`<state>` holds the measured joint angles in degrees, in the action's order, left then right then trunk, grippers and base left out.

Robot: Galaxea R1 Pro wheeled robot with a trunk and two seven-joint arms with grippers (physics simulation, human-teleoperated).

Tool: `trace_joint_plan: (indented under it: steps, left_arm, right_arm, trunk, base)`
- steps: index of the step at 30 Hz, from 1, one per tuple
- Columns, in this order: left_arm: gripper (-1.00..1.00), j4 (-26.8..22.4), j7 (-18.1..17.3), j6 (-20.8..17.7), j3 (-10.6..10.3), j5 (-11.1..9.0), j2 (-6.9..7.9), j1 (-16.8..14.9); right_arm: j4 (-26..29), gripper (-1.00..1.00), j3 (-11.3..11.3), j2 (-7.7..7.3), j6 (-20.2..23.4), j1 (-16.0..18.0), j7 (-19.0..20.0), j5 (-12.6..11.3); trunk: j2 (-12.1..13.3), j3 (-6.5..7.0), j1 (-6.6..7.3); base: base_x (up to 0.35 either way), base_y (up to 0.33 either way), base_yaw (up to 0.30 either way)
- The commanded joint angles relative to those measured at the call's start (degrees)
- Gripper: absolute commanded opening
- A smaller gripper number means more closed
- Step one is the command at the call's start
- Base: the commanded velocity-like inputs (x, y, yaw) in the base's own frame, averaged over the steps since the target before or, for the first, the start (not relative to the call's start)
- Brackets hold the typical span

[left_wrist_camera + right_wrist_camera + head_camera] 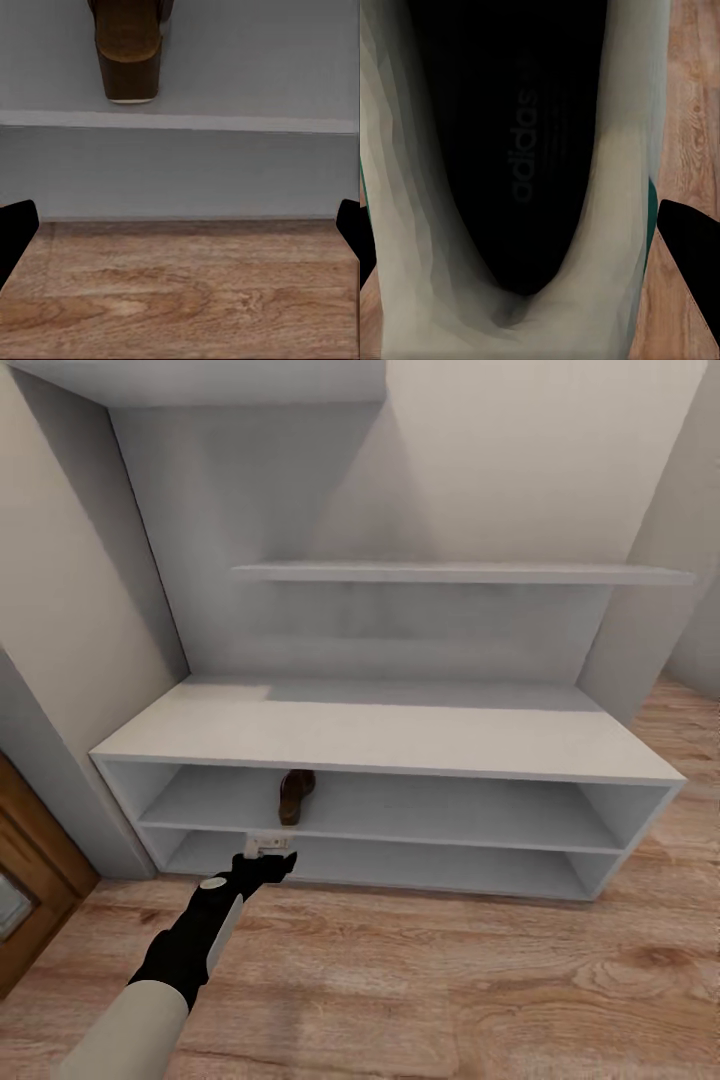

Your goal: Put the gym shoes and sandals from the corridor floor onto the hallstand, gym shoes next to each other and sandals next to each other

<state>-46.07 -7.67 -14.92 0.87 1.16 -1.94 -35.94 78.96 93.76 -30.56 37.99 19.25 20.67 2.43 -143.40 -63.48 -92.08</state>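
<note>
While the left end effector (268,857) hangs wide and empty, a brown sandal (296,796) sits just beyond it on the hallstand (380,730) upper shelf; the right end effector (540,247) straddles a gym shoe (510,165), grip uncertain — light, soft-walled, best pinched at the collar.

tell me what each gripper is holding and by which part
Left gripper: nothing, fingers spread before the hallstand. Right gripper: a gym shoe sits between its fingers, but grip and part cannot be told.
</note>
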Motion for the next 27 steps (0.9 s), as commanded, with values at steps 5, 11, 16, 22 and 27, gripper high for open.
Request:
trace_joint_plan:
  steps: [5,11,16,22,27]
  left_arm:
    - [1.00,-0.08,-0.30,-0.16,0.10,0.12,-0.07,-0.03]
    - [1.00,-0.08,-0.29,-0.12,0.10,0.15,-0.14,-0.01]
    - [1.00,-0.08,-0.24,-0.19,0.10,0.16,-0.13,-0.01]
    - [1.00,-0.08,-0.64,0.05,0.10,0.14,-0.09,-0.01]
    - [1.00,0.16,-5.94,0.63,0.13,0.12,0.12,-0.04]
  right_arm:
    - [0.05,-1.00,-0.47,-0.02,0.25,0.08,0.43,0.38]
    - [0.05,-1.00,-0.86,-0.02,0.25,0.08,0.43,0.38]
    - [0.05,-1.00,-1.77,-0.02,0.25,0.08,0.43,0.38]
    - [0.05,-1.00,-1.91,-0.02,0.25,0.08,0.43,0.38]
    - [0.05,-1.00,-1.97,-0.02,0.25,0.08,0.43,0.38]
  trunk:
    - [-0.03,-0.05,0.04]
    - [-0.03,-0.05,0.04]
    - [-0.03,-0.05,0.04]
    - [-0.03,-0.05,0.04]
    - [-0.03,-0.05,0.04]
  base:
    - [-0.312,0.000,0.000]
    - [-0.336,-0.015,0.000]
    - [-0.325,-0.050,0.000]
    - [-0.109,-0.006,0.000]
    - [-0.054,0.000,0.000]
